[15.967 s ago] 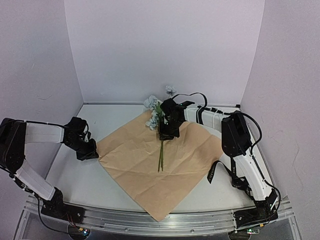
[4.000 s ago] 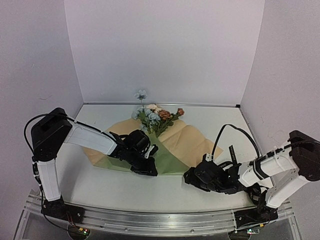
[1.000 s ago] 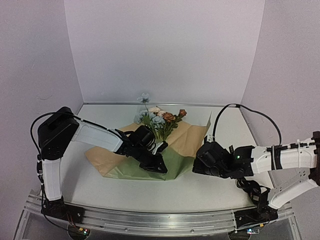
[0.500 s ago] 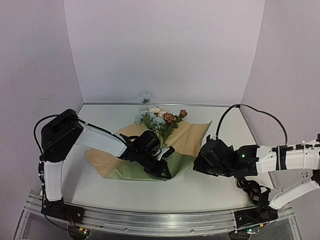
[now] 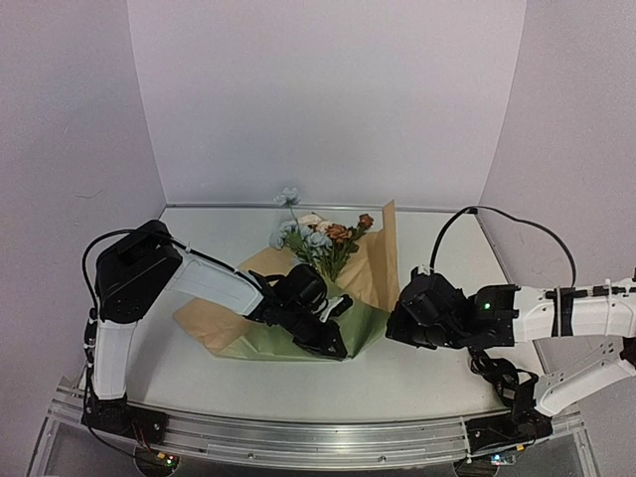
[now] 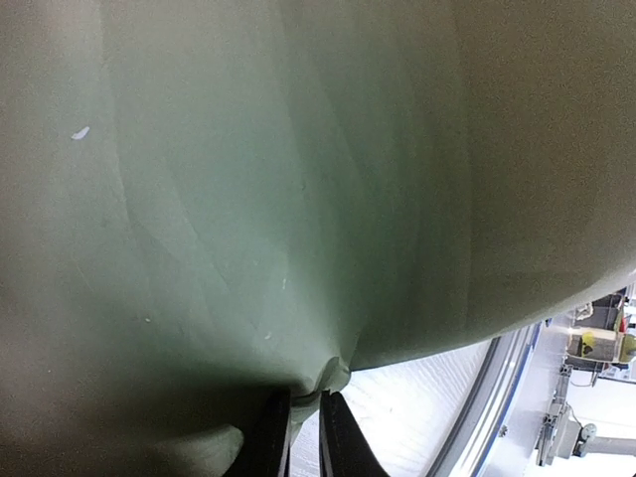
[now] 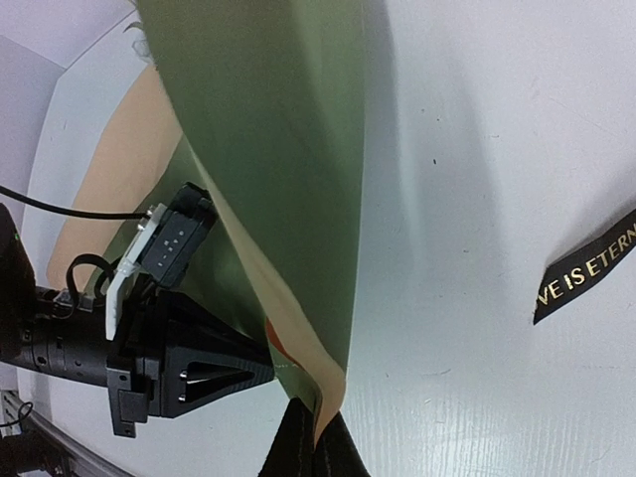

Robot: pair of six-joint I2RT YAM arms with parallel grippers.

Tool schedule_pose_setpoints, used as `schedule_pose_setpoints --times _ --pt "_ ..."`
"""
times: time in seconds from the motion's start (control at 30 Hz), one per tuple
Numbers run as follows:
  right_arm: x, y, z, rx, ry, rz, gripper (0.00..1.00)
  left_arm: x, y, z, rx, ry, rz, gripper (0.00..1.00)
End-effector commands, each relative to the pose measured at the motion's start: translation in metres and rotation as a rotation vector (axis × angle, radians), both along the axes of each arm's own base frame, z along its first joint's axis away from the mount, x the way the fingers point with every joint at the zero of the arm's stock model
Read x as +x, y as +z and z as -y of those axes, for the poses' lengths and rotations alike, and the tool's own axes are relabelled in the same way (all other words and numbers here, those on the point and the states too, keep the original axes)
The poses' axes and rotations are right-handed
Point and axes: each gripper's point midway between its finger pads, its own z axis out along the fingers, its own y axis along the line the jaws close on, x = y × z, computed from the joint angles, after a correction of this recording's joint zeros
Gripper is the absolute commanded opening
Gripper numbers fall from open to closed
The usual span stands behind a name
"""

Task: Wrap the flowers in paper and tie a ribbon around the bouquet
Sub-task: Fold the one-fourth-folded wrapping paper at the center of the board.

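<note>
My right pincer [image 7: 313, 437], clamped on the right corner of the paper [image 5: 376, 260], has raised that flap upright beside the flowers [image 5: 323, 237], mid-worktop [image 5: 437, 383]. My left pincer [image 6: 303, 442] stays nipped on the near green fold. I judge the second fold begun; the ribbon [image 7: 586, 268] lies untouched, right.

Left arm [image 5: 204, 281]: white shell links, black joint blocks. Right arm [image 5: 581, 313] matched, white with black bands, and a small green light [image 5: 488, 305] glowed near wrist. Black cables [image 5: 507, 224] looped off both arms. Black bases [image 5: 502, 432] were on silver rail [image 5: 298, 437]. Left gripper [image 6: 303, 409]: slim dark jaws. Right gripper [image 7: 313, 437]: dark jaws too.
</note>
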Motion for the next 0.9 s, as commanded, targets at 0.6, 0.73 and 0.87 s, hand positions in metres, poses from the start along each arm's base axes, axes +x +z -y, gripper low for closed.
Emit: schedule_pose_setpoints --times 0.6,0.73,0.87 --pt "0.009 0.034 -0.030 0.076 -0.011 -0.039 0.00 0.020 -0.032 -0.006 0.228 0.104 0.135 0.13" --pt "0.013 0.035 -0.029 0.096 -0.060 -0.041 0.00 0.019 -0.041 -0.007 0.288 0.121 0.157 0.13" --pt "0.018 0.042 -0.022 0.110 -0.110 -0.010 0.00 0.016 -0.050 -0.009 0.327 0.143 0.168 0.13"
